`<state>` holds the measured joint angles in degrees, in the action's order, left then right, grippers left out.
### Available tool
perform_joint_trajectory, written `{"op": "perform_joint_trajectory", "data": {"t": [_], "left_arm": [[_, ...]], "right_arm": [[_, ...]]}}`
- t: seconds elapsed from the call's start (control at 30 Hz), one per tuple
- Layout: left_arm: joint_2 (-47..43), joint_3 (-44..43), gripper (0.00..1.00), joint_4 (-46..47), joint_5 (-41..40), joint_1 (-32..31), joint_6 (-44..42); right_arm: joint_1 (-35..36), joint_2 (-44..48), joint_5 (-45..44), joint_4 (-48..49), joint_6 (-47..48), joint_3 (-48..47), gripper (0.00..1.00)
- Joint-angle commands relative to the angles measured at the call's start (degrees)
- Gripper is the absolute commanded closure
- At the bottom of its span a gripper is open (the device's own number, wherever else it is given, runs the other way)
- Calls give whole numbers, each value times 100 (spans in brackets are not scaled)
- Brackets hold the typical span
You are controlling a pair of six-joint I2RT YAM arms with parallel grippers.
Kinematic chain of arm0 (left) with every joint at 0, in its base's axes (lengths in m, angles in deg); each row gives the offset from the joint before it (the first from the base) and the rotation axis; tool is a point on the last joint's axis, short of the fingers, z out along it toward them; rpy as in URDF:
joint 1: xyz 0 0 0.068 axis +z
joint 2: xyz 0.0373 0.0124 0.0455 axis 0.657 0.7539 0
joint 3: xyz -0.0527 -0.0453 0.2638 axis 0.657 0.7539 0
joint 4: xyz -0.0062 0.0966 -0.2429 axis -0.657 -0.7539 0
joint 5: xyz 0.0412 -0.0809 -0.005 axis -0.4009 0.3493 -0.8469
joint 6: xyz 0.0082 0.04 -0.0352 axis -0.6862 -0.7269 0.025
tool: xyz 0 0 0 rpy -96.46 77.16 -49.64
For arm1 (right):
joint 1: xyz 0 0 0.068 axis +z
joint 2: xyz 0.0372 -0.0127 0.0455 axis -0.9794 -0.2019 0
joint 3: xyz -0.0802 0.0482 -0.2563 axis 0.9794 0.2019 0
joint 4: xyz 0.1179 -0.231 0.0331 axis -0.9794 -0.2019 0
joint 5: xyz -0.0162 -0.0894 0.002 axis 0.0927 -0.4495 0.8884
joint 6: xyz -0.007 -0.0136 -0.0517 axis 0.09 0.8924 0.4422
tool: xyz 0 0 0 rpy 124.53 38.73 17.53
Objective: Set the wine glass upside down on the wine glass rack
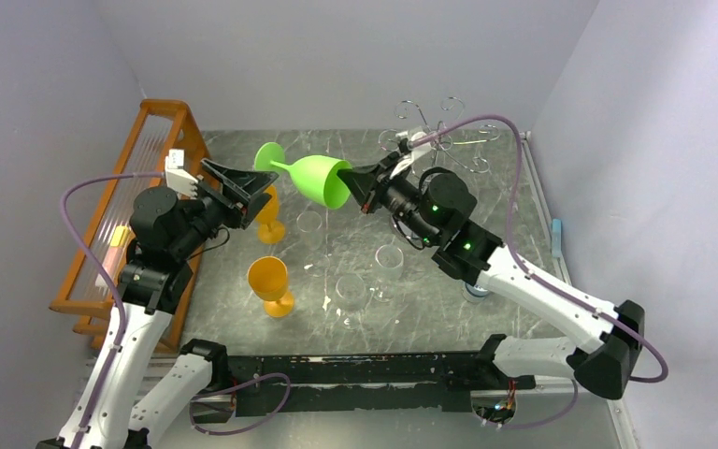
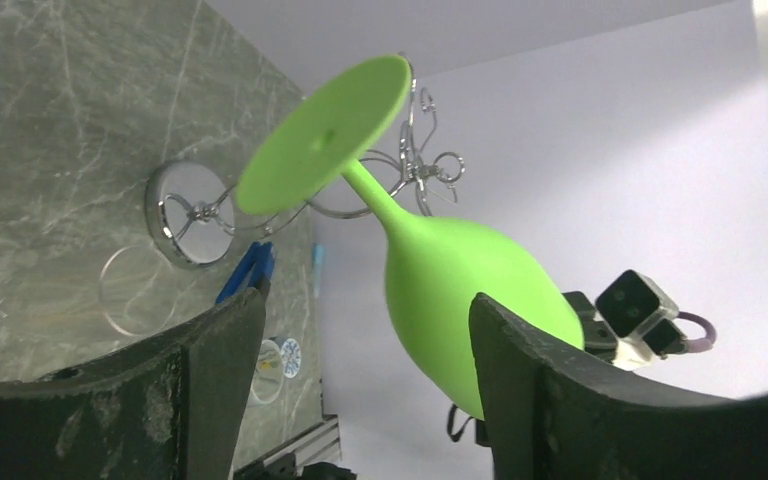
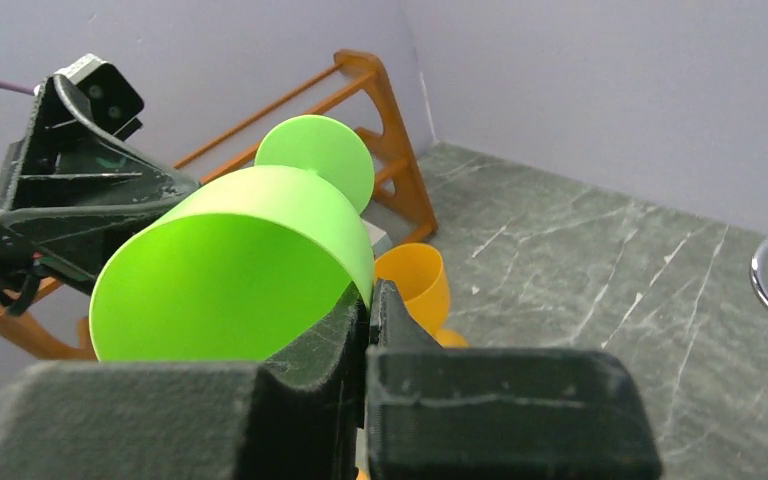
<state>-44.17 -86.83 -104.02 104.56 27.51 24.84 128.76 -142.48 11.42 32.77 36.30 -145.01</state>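
Wine glass (image 1: pixel 318 178), green, is off the table (image 1: pixel 486 201), lying near horizontal above its far middle. The right hand (image 1: pixel 353 182), its arm stretched inward, pinches the bowl's rim. The left hand (image 1: pixel 264 192) is raised and spread beside the glass's foot, not gripping. The wine glass rack (image 1: pixel 435 136) stands at the far right corner.

I work in a robot lab cell: bare lilac panels (image 1: pixel 355 56) box my marble-look table (image 1: pixel 430 304), my arms' mounting rail (image 1: pixel 365 374) at six o'clock.
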Motion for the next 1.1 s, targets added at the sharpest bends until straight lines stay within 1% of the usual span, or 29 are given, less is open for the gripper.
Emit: {"op": "perform_joint_trajectory", "data": {"t": [0.0, 0.07, 0.13, 0.17, 0.27, 0.33, 0.37, 0.43, 0.53, 0.6, 0.7, 0.87, 1.0, 1.07], "left_arm": [[-44, 70, 24, 697, 80, 38, 714], [-63, 143, 27, 932, -122, 38, 1335], [-89, 110, 29, 1247, -411, 38, 1609], [-92, -6, 29, 1210, -569, 38, 1638], [-33, -443, 27, 669, -1064, 38, 1581], [12, -566, 28, 587, -1287, 38, 1616], [31, -564, 31, 685, -1301, 38, 1656], [132, -485, 38, 1217, -1212, 39, 1658], [439, -565, 47, 1616, -862, 38, 1557], [630, -654, 50, 1869, -652, 38, 1548], [758, -709, 56, 2152, -659, 13, 1572], [707, -731, 56, 2232, -934, -39, 1604], [796, -744, 54, 2225, -805, -59, 1675], [898, -810, 53, 2065, -692, -74, 1711]], "right_arm": [[132, -203, -130, 1242, 491, -77, 100], [187, -252, -38, 1551, 567, 8, 100], [205, -291, -2, 1791, 595, 78, 100], [213, -318, 26, 1932, 602, 125, 100], [219, -361, 109, 2284, 593, 195, 100], [233, -404, 170, 2385, 585, 186, 100], [243, -442, 201, 2412, 590, 176, 100], [248, -501, 257, 2456, 582, 152, 100], [253, -551, 325, 2515, 380, 113, 100], [255, -571, 390, 2566, 329, 91, 100], [258, -595, 375, 2638, 311, 112, 100], [258, -656, 378, 2722, 280, 153, 100], [256, -720, 388, 2854, 262, 168, 100], [254, -752, 551, 2930, 275, 178, 100]]}}
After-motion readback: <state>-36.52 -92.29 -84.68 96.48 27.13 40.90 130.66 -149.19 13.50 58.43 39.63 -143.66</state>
